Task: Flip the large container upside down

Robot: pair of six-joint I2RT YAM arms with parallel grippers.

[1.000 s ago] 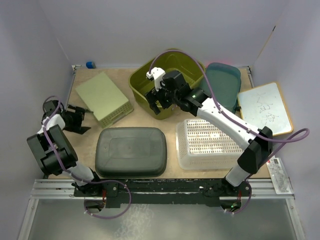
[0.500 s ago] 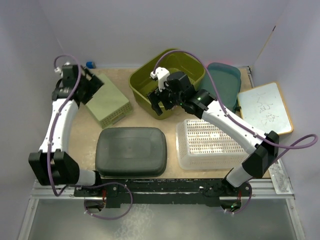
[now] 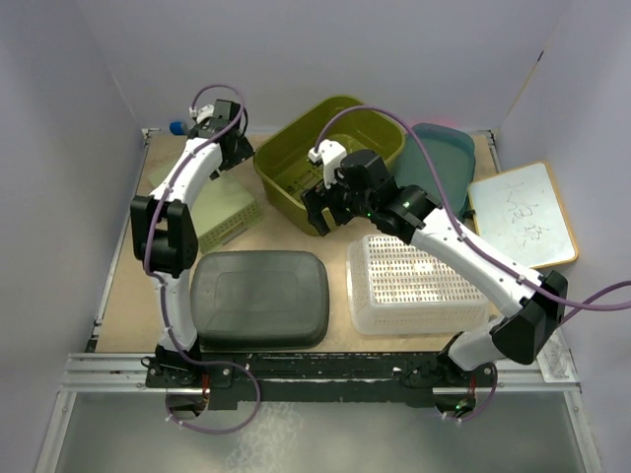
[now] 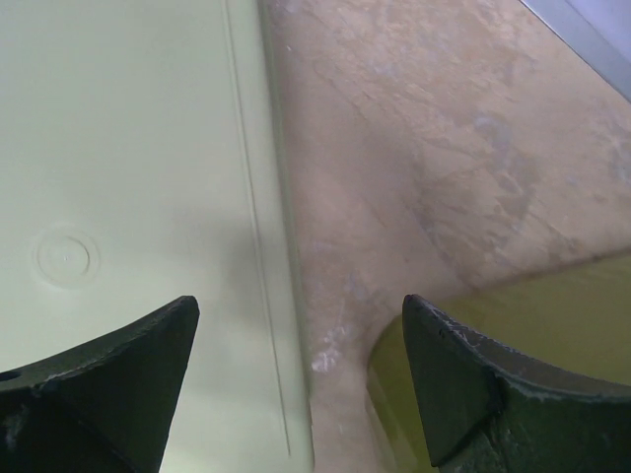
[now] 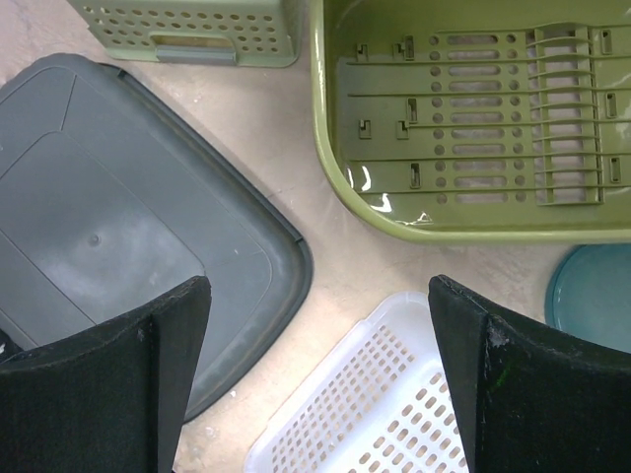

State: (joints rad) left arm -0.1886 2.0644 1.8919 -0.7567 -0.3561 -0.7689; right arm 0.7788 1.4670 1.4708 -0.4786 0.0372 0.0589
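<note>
The large olive-green container (image 3: 330, 158) stands open side up at the back middle, its slotted floor showing in the right wrist view (image 5: 473, 118). My left gripper (image 3: 237, 155) is open and empty, hovering over the gap between the container's left corner (image 4: 513, 335) and a pale green basket (image 4: 128, 177). My right gripper (image 3: 317, 215) is open and empty, just above the container's near rim. In its own view the right gripper (image 5: 320, 374) has the grey tub, the olive container and the white basket around it. In its own view the left gripper (image 4: 296, 384) holds nothing.
The pale green perforated basket (image 3: 225, 212) lies upside down at the back left. A dark grey tub (image 3: 259, 298) and a white perforated basket (image 3: 414, 286) lie upside down in front. A teal tub (image 3: 439, 163) and a whiteboard (image 3: 523, 212) are at the right.
My left arm has swung from the left table edge up to the back, ending beside the olive container's left corner. My right gripper has shifted slightly right and nearer.
</note>
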